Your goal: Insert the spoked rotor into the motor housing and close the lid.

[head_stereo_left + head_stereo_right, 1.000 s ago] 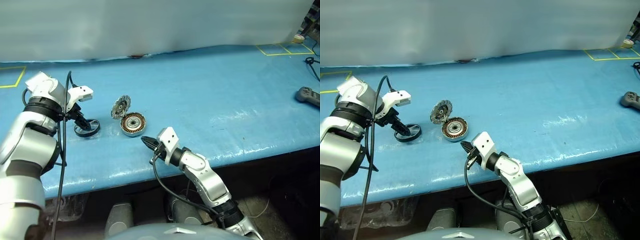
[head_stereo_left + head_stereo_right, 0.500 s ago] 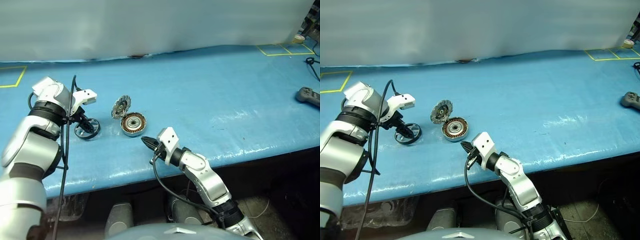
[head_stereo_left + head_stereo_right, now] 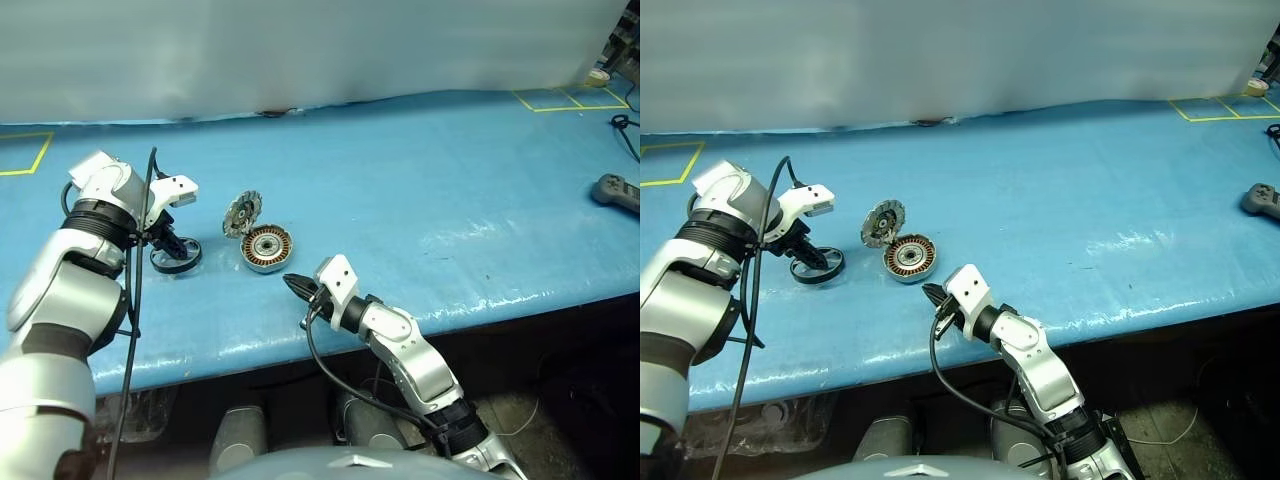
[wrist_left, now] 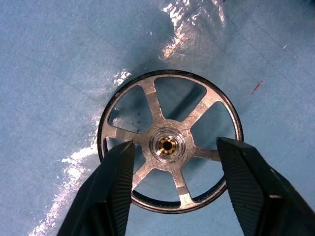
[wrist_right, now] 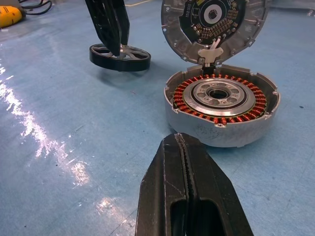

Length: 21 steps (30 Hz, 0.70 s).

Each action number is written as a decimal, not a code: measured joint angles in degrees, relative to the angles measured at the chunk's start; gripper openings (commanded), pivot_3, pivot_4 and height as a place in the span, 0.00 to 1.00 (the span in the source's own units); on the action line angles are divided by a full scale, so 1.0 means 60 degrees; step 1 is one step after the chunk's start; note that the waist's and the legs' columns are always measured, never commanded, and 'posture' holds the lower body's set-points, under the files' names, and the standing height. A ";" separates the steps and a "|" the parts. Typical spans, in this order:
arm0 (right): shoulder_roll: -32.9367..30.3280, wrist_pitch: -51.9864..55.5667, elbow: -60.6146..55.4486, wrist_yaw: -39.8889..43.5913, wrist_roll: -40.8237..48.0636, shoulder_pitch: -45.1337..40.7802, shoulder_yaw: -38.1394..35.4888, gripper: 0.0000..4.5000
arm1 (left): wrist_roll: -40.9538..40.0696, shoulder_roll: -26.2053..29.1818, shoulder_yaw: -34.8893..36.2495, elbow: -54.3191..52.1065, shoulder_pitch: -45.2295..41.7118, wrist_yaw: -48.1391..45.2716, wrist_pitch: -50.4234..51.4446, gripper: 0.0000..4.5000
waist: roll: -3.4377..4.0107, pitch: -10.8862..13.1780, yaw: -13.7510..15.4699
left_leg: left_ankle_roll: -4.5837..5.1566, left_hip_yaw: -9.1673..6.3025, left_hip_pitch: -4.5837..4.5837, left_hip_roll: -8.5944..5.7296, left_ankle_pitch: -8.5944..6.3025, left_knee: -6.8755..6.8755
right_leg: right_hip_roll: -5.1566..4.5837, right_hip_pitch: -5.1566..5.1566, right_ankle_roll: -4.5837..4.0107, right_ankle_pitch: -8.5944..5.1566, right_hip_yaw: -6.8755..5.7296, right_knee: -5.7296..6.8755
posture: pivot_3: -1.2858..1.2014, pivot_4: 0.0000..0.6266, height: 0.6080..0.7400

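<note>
Left claw narrower around spoked rotor

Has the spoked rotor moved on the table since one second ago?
No. The spoked rotor lies at the same spot left of the motor housing, with the same gap between them.

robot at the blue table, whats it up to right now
The left claw hangs over the dark spoked rotor lying flat on the blue table, fingers straddling its silver hub, not gripping. Beside it sits the round silver motor housing, copper windings exposed, its hinged lid standing open. The right claw waits shut near the housing.
</note>
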 measured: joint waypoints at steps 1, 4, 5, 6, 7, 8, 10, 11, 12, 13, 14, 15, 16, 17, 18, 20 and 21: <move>-0.0001 0.0000 0.0006 0.0000 0.0000 0.0000 0.0000 0.00 | 0.0000 0.0000 0.0000 -0.0003 0.0000 0.0000 -0.0003 0.59 | 0.0000 0.0000 0.0001 | 0.0000 0.0000 0.0000 0.0000 0.0000 0.0000 | 0.0000 0.0000 0.0000 0.0000 -0.0001 0.0000 | 0.52 0.24 1.00; -0.0019 0.0000 0.0018 -0.0001 -0.0005 0.0000 0.0000 0.00 | -0.0001 0.0000 0.0000 -0.0024 0.0000 0.0022 -0.0017 0.59 | 0.0000 0.0000 0.0002 | 0.0000 0.0000 0.0000 0.0000 0.0000 0.0000 | 0.0000 0.0001 0.0000 0.0000 -0.0001 0.0000 | 0.52 0.24 1.00; -0.0029 0.0000 0.0022 -0.0001 -0.0006 0.0000 0.0000 0.00 | -0.0001 0.0000 0.0000 -0.0028 0.0000 0.0032 -0.0024 0.59 | 0.0000 0.0000 0.0002 | 0.0000 0.0000 0.0000 0.0000 0.0000 0.0000 | 0.0000 0.0001 0.0000 0.0000 0.0000 0.0000 | 0.52 0.24 1.00; -0.0035 0.0000 0.0028 -0.0001 -0.0006 0.0000 -0.0001 0.00 | -0.0001 0.0000 0.0000 -0.0029 0.0000 0.0035 -0.0028 0.59 | 0.0000 0.0000 0.0001 | 0.0000 0.0000 0.0000 0.0000 0.0000 0.0000 | 0.0000 0.0001 0.0000 0.0000 0.0000 0.0000 | 0.52 0.24 1.00; -0.0038 0.0000 0.0040 -0.0002 -0.0008 0.0000 -0.0001 0.00 | -0.0005 0.0000 0.0001 -0.0030 0.0000 0.0039 -0.0028 0.59 | 0.0000 0.0000 0.0000 | 0.0000 0.0000 0.0000 0.0000 0.0000 0.0000 | 0.0000 0.0001 0.0000 0.0000 0.0000 0.0000 | 0.52 0.24 1.00; -0.0044 0.0000 0.0060 -0.0002 -0.0010 0.0000 -0.0001 0.00 | -0.0005 0.0002 0.0001 -0.0035 0.0000 0.0043 -0.0029 0.59 | 0.0000 0.0000 0.0000 | 0.0000 0.0000 0.0000 0.0000 0.0000 0.0000 | 0.0000 0.0000 0.0000 0.0000 0.0000 0.0000 | 0.52 0.24 1.00; -0.0065 0.0000 0.0105 -0.0002 -0.0017 -0.0001 -0.0003 0.00 | -0.0004 0.0010 0.0001 -0.0036 0.0000 0.0050 -0.0030 0.59 | 0.0000 0.0000 0.0000 | 0.0000 0.0000 0.0000 0.0000 0.0000 0.0000 | 0.0000 0.0001 0.0000 0.0000 0.0000 0.0000 | 0.52 0.24 1.00; -0.0069 0.0000 0.0133 -0.0002 -0.0027 -0.0001 -0.0005 0.00 | -0.0004 0.0016 0.0001 -0.0036 0.0000 0.0059 -0.0028 0.59 | 0.0000 0.0000 -0.0001 | 0.0000 0.0000 0.0000 0.0000 0.0000 0.0000 | 0.0000 0.0000 0.0000 0.0000 0.0000 0.0000 | 0.52 0.24 1.00; -0.0072 0.0000 0.0155 -0.0002 -0.0031 -0.0001 -0.0005 0.00 | -0.0004 0.0024 0.0001 -0.0036 0.0000 0.0074 -0.0023 0.59 | 0.0000 0.0000 -0.0001 | 0.0000 0.0000 0.0000 0.0000 0.0000 0.0000 | 0.0000 0.0000 0.0000 0.0000 0.0000 0.0000 | 0.52 0.24 1.00; -0.0074 0.0000 0.0170 -0.0002 -0.0035 -0.0002 -0.0006 0.00 | -0.0004 0.0031 0.0002 -0.0036 0.0000 0.0091 -0.0015 0.59 | 0.0000 0.0000 -0.0001 | 0.0000 0.0000 0.0000 0.0000 0.0000 0.0000 | 0.0000 0.0000 0.0000 0.0000 0.0000 0.0000 | 0.52 0.24 1.00; -0.0074 0.0000 0.0188 -0.0001 -0.0038 -0.0008 -0.0006 0.00 | -0.0004 0.0041 0.0002 -0.0039 0.0000 0.0101 -0.0007 0.59 | 0.0000 0.0000 -0.0001 | 0.0000 0.0000 0.0000 0.0000 0.0000 0.0000 | 0.0000 0.0000 0.0000 0.0000 0.0000 0.0000 | 0.52 0.24 1.00; -0.0074 0.0001 0.0195 0.0000 -0.0039 -0.0015 -0.0006 0.00 | -0.0003 0.0057 0.0002 -0.0045 0.0001 0.0110 0.0001 0.59 | 0.0000 0.0000 -0.0002 | 0.0000 0.0000 0.0000 0.0000 0.0000 0.0000 | 0.0000 0.0000 0.0000 0.0000 0.0000 0.0000 | 0.52 0.24 1.00; -0.0076 0.0000 0.0196 0.0001 -0.0039 -0.0028 -0.0006 0.00 | -0.0003 0.0075 0.0002 -0.0064 0.0001 0.0117 0.0007 0.59 | 0.0000 0.0000 -0.0002 | 0.0000 0.0000 0.0000 0.0000 0.0000 0.0000 | 0.0000 0.0000 0.0000 0.0000 0.0000 0.0000 | 0.52 0.24 1.00; -0.0079 0.0001 0.0197 0.0002 -0.0039 -0.0051 -0.0006 0.00 | -0.0003 0.0088 0.0002 -0.0090 0.0001 0.0123 0.0017 0.59 | 0.0000 0.0000 -0.0001 | 0.0000 0.0000 0.0000 0.0000 0.0000 0.0000 | 0.0000 0.0000 0.0000 0.0000 0.0000 0.0000 | 0.52 0.24 1.00; -0.0079 0.0001 0.0197 0.0003 -0.0039 -0.0074 -0.0006 0.00 | -0.0003 0.0092 0.0002 -0.0111 0.0002 0.0135 0.0027 0.59 | 0.0000 0.0000 0.0001 | 0.0000 0.0000 0.0000 0.0000 0.0000 0.0000 | 0.0000 0.0000 0.0000 0.0000 0.0000 0.0000 | 0.52 0.24 1.00; -0.0080 0.0000 0.0196 0.0006 -0.0039 -0.0097 -0.0005 0.00 | -0.0004 0.0092 0.0002 -0.0148 0.0007 0.0169 0.0058 0.59 | 0.0000 0.0000 0.0003 | 0.0000 0.0000 0.0000 0.0000 0.0000 0.0000 | 0.0000 0.0000 0.0000 0.0000 -0.0001 0.0000 | 0.52 0.24 1.00; -0.0087 0.0001 0.0198 0.0008 -0.0039 -0.0097 -0.0005 0.00 | -0.0005 0.0092 0.0002 -0.0168 0.0012 0.0182 0.0071 0.59 | 0.0000 0.0000 0.0004 | 0.0000 0.0000 0.0000 0.0000 0.0000 0.0000 | 0.0000 0.0000 0.0000 0.0000 0.0000 0.0000 | 0.52 0.24 1.00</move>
